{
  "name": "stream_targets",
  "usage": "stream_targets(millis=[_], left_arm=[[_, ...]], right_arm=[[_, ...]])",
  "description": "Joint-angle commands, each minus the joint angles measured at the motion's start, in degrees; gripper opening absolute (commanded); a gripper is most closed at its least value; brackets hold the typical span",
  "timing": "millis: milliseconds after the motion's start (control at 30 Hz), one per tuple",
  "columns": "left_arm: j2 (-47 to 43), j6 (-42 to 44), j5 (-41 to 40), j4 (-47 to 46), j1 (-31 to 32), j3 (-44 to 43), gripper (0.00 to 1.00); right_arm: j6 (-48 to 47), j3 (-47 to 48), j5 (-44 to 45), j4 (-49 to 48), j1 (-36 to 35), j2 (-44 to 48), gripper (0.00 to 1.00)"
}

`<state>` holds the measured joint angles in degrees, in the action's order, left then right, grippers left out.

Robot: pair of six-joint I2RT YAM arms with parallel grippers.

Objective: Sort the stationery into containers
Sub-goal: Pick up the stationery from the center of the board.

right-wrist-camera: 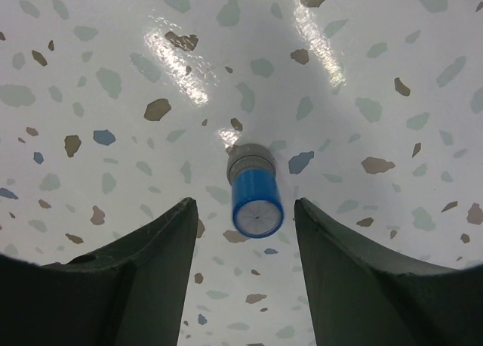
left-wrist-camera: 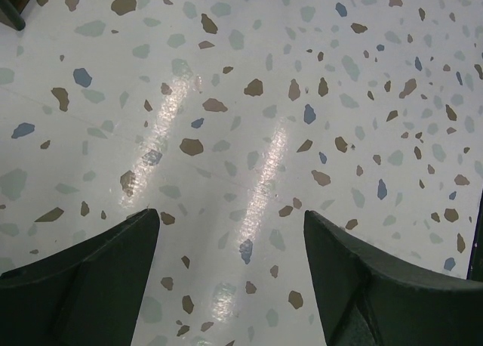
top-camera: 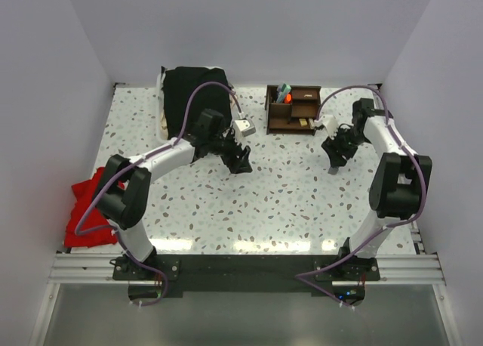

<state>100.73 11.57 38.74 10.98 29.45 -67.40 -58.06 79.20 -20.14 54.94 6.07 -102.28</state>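
the right gripper has its fingers spread wide on either side of the blue-grey glue stick, which rests on the table touching neither finger, so closing them should centre it. the left gripper, equally wide and holding nothing, hangs over the table well apart, probably to keep clear. the organiser stands just beyond the right gripper.
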Motion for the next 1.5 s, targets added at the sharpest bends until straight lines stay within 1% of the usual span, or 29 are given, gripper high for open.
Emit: stream_targets(millis=[0, 433, 800, 1033, 1067, 1133, 1167, 1267, 1367, 1400, 1467], left_arm=[[1.0, 0.6, 0.2, -0.1, 0.4, -2.7, 0.82], [3.2, -0.1, 1.1, -0.3, 0.5, -4.8, 0.82], [4.0, -0.4, 1.4, -0.5, 0.4, -5.4, 0.82], [4.4, -0.6, 1.5, -0.7, 0.5, -5.3, 0.82], [4.5, -0.7, 1.5, -0.8, 0.4, -5.4, 0.82], [4.5, -0.8, 1.6, -0.7, 0.4, -5.5, 0.82], [4.6, -0.7, 1.7, -0.7, 0.5, -5.5, 0.82], [4.4, -0.3, 1.7, -0.6, 0.5, -5.6, 0.82], [4.4, -0.1, 1.9, -0.7, 0.4, -5.8, 0.82], [4.5, 0.1, 2.0, -0.8, 0.3, -5.8, 0.82], [4.6, 0.2, 2.0, -1.0, 0.4, -5.7, 0.82]], right_arm=[[-0.1, 2.1, 1.0, -0.1, 0.4, -1.4, 0.57], [-0.8, -0.4, 1.9, -0.5, 0.5, -0.3, 0.57], [-1.4, -1.0, 2.9, -0.3, 0.6, -1.3, 0.48], [-1.1, -0.8, 3.4, 0.3, 0.6, -2.1, 0.36], [-1.3, -0.7, 3.4, 0.6, 0.6, -2.0, 0.31], [-1.6, -0.5, 3.0, 1.2, 0.7, -1.8, 0.26], [-1.6, -0.1, 2.7, 2.3, 0.6, -1.4, 0.23], [-0.4, 4.1, 1.0, 5.8, 0.6, 0.1, 0.17], [1.4, 11.8, -1.3, 10.3, 0.4, 0.1, 0.16], [2.0, 16.6, -1.7, 11.5, 0.4, -0.3, 0.16], [3.9, 21.8, -1.9, 14.2, -0.6, -2.2, 0.16]])
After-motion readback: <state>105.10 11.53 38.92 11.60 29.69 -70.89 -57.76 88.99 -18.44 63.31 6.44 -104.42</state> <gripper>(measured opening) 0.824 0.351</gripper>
